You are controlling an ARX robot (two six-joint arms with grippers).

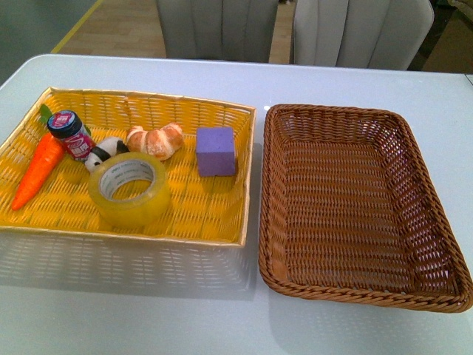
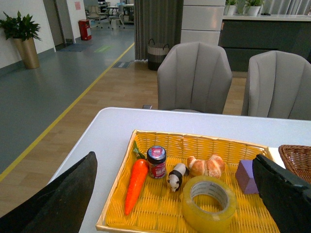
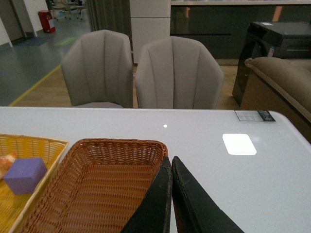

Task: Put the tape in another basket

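The tape (image 1: 133, 209), a wide yellowish translucent roll with a white printed core, lies flat at the front of the yellow basket (image 1: 148, 95). The dark brown wicker basket (image 1: 347, 200) sits just to its right, with nothing inside. In the left wrist view my left gripper (image 2: 175, 160) is open, its dark fingers (image 2: 63, 199) spread wide short of the near side of the yellow basket, and the tape (image 2: 204, 219) lies between and below them, untouched. My right gripper (image 3: 170, 162) is shut and holds nothing, hovering short of the brown basket (image 3: 102, 184). Neither arm shows in the front view.
Sharing the yellow basket with the tape are a carrot (image 1: 37, 170), a small jar (image 1: 70, 133), a panda figure (image 1: 103, 151), a croissant (image 1: 155, 140) and a purple cube (image 1: 216, 150). Two grey chairs (image 1: 355, 29) stand behind the white table (image 1: 148, 310).
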